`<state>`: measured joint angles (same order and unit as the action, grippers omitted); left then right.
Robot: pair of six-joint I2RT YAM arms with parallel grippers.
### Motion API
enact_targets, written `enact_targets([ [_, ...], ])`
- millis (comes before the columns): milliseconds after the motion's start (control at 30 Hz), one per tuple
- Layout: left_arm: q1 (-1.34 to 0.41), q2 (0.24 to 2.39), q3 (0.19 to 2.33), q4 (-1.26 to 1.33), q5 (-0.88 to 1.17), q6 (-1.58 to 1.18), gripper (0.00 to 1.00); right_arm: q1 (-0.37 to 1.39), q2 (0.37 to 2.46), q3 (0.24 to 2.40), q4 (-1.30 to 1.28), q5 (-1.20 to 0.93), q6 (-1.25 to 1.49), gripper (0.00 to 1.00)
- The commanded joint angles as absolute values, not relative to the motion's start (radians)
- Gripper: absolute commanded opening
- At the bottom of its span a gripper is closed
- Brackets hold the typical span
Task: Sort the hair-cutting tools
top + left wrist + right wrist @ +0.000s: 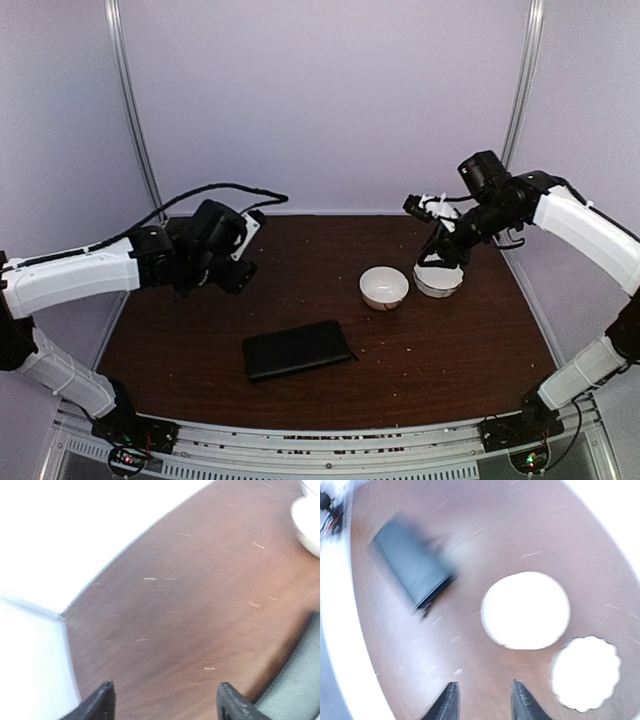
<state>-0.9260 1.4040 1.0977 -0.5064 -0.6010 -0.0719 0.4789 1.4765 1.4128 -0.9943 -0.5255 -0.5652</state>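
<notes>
No scissors or thin dark stick tools show in any view; the bowls' insides are washed out white in the right wrist view. My left gripper (236, 270) is open and empty, raised over the table's left side; its fingers (100, 705) frame bare wood. My right gripper (438, 256) is open and empty, held high over the scalloped white bowl (438, 282); its fingers (449, 702) point down at the table near the round white bowl (525, 611).
The round white bowl (384, 288) and the scalloped bowl (585, 672) stand side by side at the right. A flat black case (297, 349) lies at the front centre and also shows in the right wrist view (411, 566). Small light flecks dot the brown table (300, 260).
</notes>
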Motion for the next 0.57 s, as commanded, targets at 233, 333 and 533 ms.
enact_targets([
  [233, -0.646, 1.123, 0.992, -0.302, -0.754, -0.162, 0.98, 0.31, 1.123, 1.118, -0.285, -0.079, -0.062, 1.0],
  [333, -0.555, 1.085, 0.866, -0.189, -0.657, -0.19, 0.98, 0.31, 1.119, 1.007, -0.162, 0.025, 0.028, 1.0],
  [533, -0.551, 1.084, 0.874, -0.196, -0.617, -0.181, 0.98, 0.31, 1.107, 0.927, -0.1, -0.025, -0.053, 1.0],
])
